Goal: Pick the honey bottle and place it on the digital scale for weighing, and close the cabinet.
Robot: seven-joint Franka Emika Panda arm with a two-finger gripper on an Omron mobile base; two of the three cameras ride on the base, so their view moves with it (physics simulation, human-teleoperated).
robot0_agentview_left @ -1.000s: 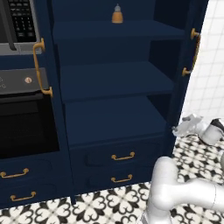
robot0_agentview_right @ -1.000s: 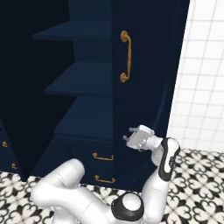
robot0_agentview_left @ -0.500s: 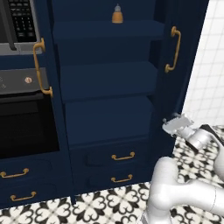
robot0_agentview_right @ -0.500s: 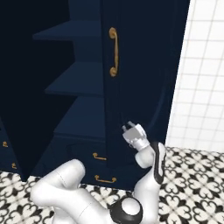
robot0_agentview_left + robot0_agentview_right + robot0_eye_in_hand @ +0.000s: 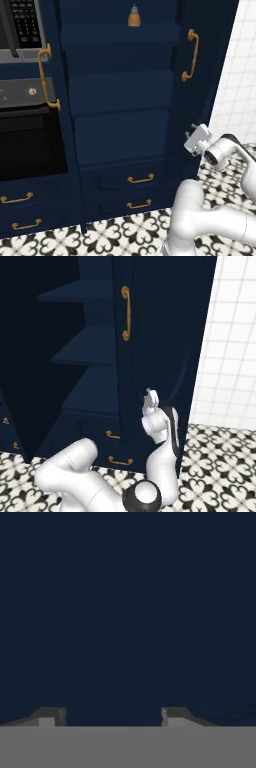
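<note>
The navy-blue cabinet point(image 5: 120, 90) stands with its shelves showing. Its right door point(image 5: 205, 85) is swung partway across, brass handle point(image 5: 191, 55) facing out; this door point(image 5: 160, 331) also fills the middle of the right base view. The left door point(image 5: 62, 150) stands open, seen nearly edge-on. My gripper point(image 5: 192, 137) is low against the right door's outer face, also visible as the gripper point(image 5: 148, 397) from the other side. Up close, the gripper point(image 5: 112, 717) has its fingertips point(image 5: 50, 716) apart with only blue panel ahead and nothing between them. The honey bottle and the digital scale are out of view.
An orange bottle with a grey pointed cap point(image 5: 133, 16) sits on the top shelf. A black oven point(image 5: 25, 145) and microwave point(image 5: 20, 25) stand to the left. Brass-handled drawers point(image 5: 140, 178) lie below the shelves. White tiled wall point(image 5: 235, 75) is on the right, patterned floor point(image 5: 125, 235) below.
The right cabinet door has swung leftward toward the shelves, and my gripper has followed it left, staying against its face.
</note>
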